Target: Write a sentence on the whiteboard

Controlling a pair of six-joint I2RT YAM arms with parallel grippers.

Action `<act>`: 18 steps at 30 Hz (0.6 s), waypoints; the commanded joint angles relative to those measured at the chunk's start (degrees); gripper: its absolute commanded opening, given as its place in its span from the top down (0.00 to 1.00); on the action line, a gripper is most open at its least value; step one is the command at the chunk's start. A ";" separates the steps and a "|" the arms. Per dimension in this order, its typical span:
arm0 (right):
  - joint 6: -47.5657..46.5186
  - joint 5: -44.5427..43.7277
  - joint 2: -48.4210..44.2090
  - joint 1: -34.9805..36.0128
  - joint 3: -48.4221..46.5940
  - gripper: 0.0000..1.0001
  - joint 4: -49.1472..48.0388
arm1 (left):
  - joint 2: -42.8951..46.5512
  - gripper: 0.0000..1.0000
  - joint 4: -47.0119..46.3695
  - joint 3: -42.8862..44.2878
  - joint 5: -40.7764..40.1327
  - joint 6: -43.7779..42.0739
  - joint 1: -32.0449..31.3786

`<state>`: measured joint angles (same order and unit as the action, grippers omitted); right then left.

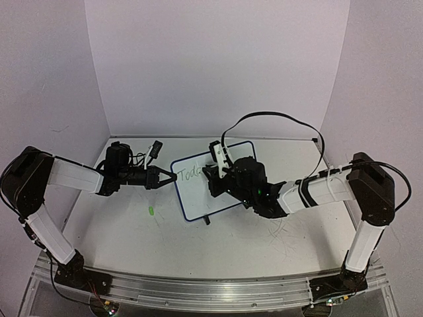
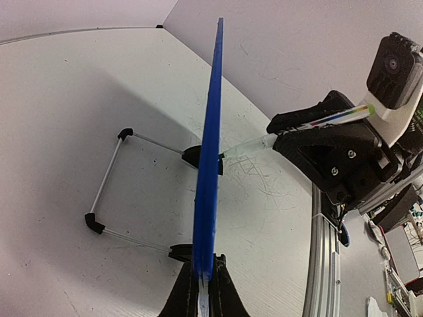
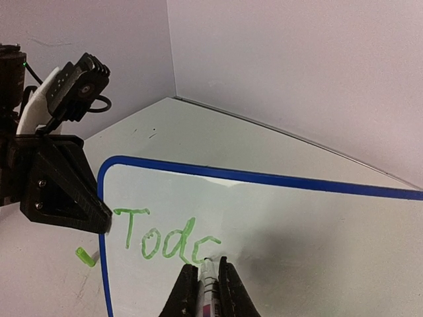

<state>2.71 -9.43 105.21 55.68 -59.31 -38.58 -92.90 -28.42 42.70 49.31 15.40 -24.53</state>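
Grips a marker point(image 3: 208, 287) in the clenched right pincer point(image 3: 205, 267), nib touching the whiteboard point(image 3: 297, 224) right at the tail of the last green letter. Reads "Tod" plus one unfinished curve, the sentence point(image 3: 165, 239) sitting in the upper left corner of the blue-framed white face. Clamps the board's left edge tight in the left pincer point(image 2: 200, 277), fingers point(image 2: 182, 294) closed on both sides of the frame. Stands near the middle of the desk point(image 1: 264, 244), between the two arms, propped on two black feet point(image 2: 198, 157) with a wire stand point(image 2: 109, 178) stretched out behind. Shows also a small green speck point(image 1: 151, 211) on the desk just left of the board, too small to identify
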 commanded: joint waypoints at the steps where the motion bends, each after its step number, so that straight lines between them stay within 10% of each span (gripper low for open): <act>1: -1.09 -3.54 -1.00 -1.25 -2.62 1.00 -0.93 | 2.38 1.00 -0.40 1.13 0.90 -1.16 0.35; 18: -1.52 -2.72 -0.50 -1.31 -3.30 1.00 -0.55 | 2.46 1.00 -0.39 1.06 0.82 -1.25 0.36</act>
<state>1.98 -10.66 105.21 55.46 -60.45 -38.72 -92.90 -28.43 42.70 49.32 15.38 -24.53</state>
